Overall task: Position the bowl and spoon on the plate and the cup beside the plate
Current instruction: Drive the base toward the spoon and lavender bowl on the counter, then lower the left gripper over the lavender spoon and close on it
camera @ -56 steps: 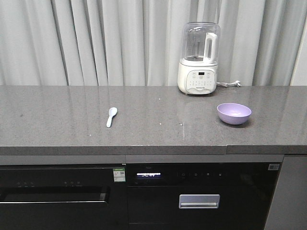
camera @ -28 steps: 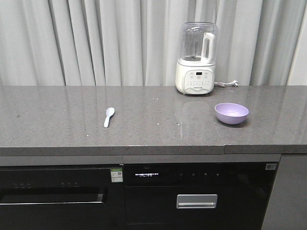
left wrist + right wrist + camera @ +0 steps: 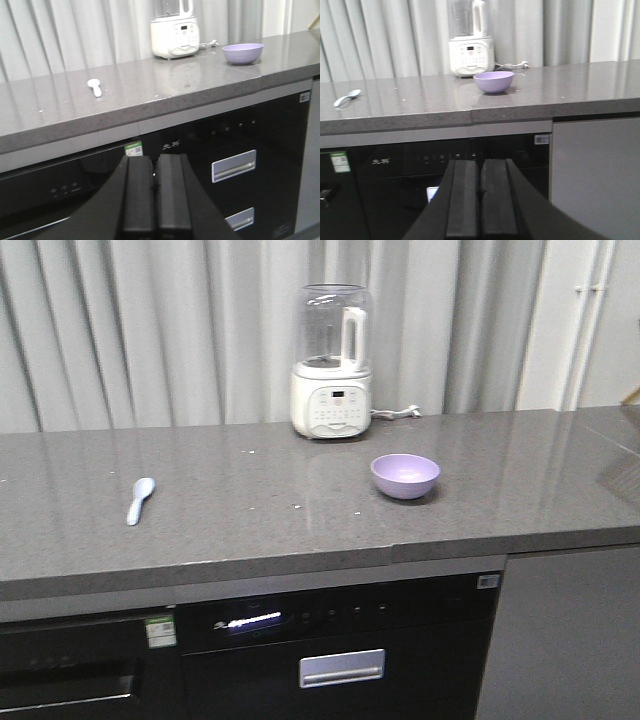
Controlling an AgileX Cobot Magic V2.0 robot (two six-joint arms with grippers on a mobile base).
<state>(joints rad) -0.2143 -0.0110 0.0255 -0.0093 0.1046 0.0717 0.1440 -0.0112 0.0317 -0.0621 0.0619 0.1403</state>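
The lavender bowl (image 3: 405, 475) sits on the grey countertop (image 3: 250, 530), right of centre, also seen as the bowl (image 3: 243, 53) and the bowl (image 3: 493, 81). The pale spoon (image 3: 139, 500) lies far to its left, scoop away from me; it shows too as the spoon (image 3: 94, 87) and the spoon (image 3: 347, 98). The plate and the cup are out of view. My left gripper (image 3: 155, 165) and my right gripper (image 3: 480, 167) are both shut and empty, held level, a little higher than the countertop.
A white blender (image 3: 331, 362) with a clear jug stands at the back of the counter against grey curtains. Below are a dishwasher panel (image 3: 330, 620) with a lit display and a silver handle (image 3: 342, 667). A grey cabinet door (image 3: 565, 635) is at right.
The whole view has shifted: bowl, spoon and blender now sit further left in the front-facing view, and a white door frame has come into sight at right. The objects themselves lie as before.
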